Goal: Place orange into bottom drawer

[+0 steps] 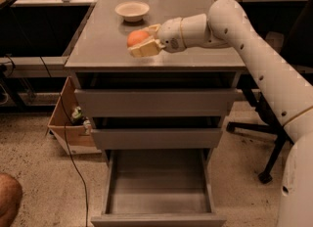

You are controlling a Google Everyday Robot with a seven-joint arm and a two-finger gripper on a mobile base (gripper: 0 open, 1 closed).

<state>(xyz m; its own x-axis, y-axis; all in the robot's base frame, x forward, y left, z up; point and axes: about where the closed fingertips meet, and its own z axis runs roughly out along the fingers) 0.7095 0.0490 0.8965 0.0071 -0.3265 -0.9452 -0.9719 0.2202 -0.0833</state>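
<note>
Fingers (145,50) of pale cream plastic are clamped on the orange (138,37), one beneath its near side and one against its far right side, so the fruit shows above and to the left of them. That puts the gripper (141,43) over the bench (100,42), a little left of centre and close to the near edge. A shadow under the lower finger suggests the fruit hangs well clear of the grey top. The white arm (254,50) reaches in from the right and bends away toward the near right corner of the scene. A shallow bowl (132,11) sits well apart on the far side of the bench, to the left of the wrist.

Below the near edge, the two upper drawers (155,102) are pushed in. The bottom drawer (159,218) is pulled out toward the near side, its tray open and bare. From the fingers it lies straight down and nearer, almost in line left to right. The coming move therefore looks like a pull toward the near side past the bench edge, then a long descent. The orange is round, so no turning of the wrist seems needed to fit it in. A cardboard box (63,125) stands on the floor at the left, and a chair (266,143) at the right.
</note>
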